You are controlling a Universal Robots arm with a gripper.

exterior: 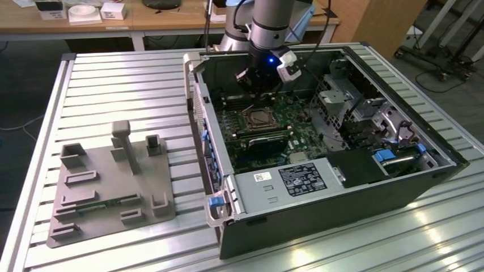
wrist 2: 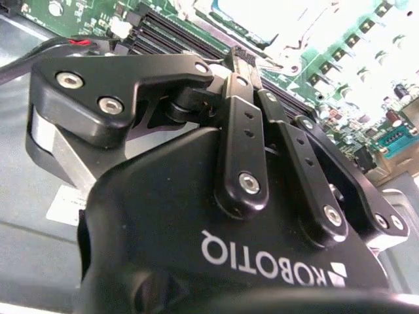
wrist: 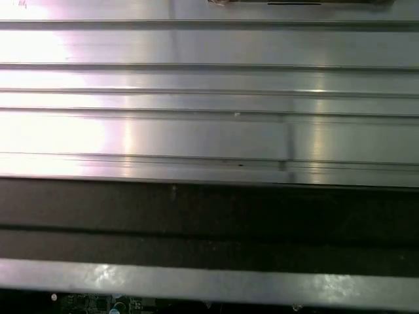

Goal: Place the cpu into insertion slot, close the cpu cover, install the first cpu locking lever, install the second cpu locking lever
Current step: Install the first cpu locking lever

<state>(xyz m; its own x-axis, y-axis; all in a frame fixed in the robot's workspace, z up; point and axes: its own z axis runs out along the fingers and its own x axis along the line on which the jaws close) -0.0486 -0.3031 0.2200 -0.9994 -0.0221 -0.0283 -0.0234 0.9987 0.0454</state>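
Gripper (exterior: pixel 260 90) above the insertion slot (exterior: pixel 261 118), closed; a skewed descent could damage it.

shiny ribbed metal table (exterior: pixel 113 79), matt black case (exterior: pixel 325 226)

Exterior view: bright, even indoor light from overhead. The slatted metal bench (exterior: pixel 113 73) throws white glare streaks low in the frame, toward the exterior view's right. The inside of the computer case (exterior: pixel 302 130) is shaded. A small blue lamp (exterior: pixel 270 59) glows on the arm (exterior: pixel 264 22).

Second wrist view: the circuit board (wrist 2: pixel 314 39) is blown out to white in patches.

First wrist view: the bench slats are washed with glare and soft. A dark unlit band (wrist: pixel 209 216) runs across.
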